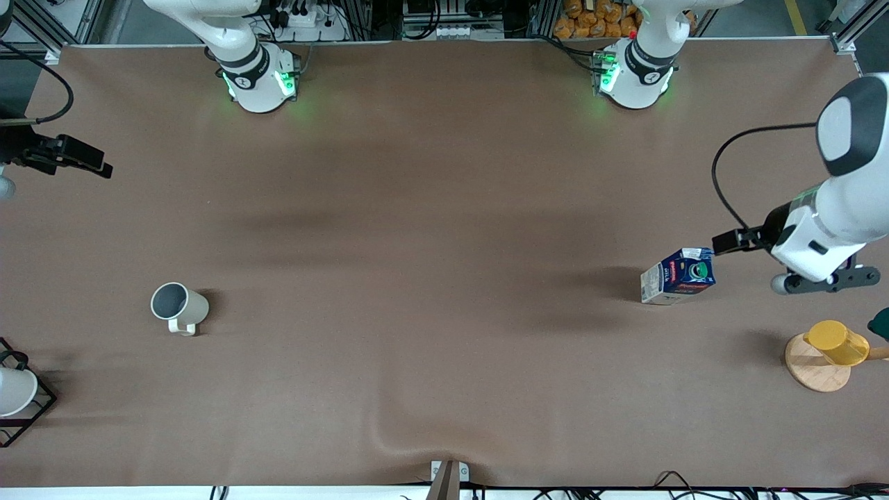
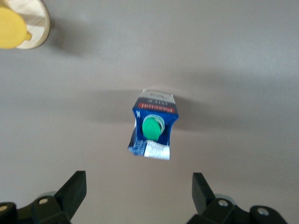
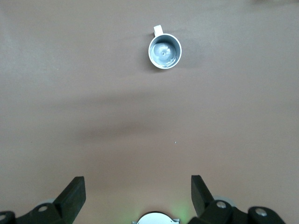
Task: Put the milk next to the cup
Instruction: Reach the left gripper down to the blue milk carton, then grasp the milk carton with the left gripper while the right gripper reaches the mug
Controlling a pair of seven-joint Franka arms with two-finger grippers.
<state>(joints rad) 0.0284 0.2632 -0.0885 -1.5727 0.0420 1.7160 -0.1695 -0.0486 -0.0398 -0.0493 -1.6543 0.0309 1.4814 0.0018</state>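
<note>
A: Where is the milk [image 1: 678,276] right now?

B: It stands on the brown surface [image 1: 444,243], at the left arm's end. The left pincer [image 2: 139,192] hangs just above it and a bit to one side. The green cap [image 2: 151,129] faces up at the pincer.

A: Is the pincer holding it?

B: No. Its two fingers [image 2: 74,189] are spread wide, and nothing is between them. The milk is not touched yet.

A: And the cup [image 1: 178,307]?

B: It sits well apart from the milk, down at the right arm's end of the surface. It stands upright with its handle sticking out. The right pincer [image 3: 138,192] hangs high over the surface near its own base, with the cup well out in front of it. It is spread wide too, and it holds nothing. That arm is moving slowly.

A: So which step is this?

B: I think it is the very start. The left pincer is getting ready to grab the milk.

A: What does it need to do next?

B: It needs to go down so the fingers sit on both sides of the milk, then squeeze. The milk looks a bit turned, so the pincer may have to twist to match its flat sides. After that comes a long carry to the cup.

A: Anything else close by?

B: A yellow cup [image 1: 837,342] on a wooden disc [image 1: 814,368] sits near the left pincer. It should leave that alone.
</note>
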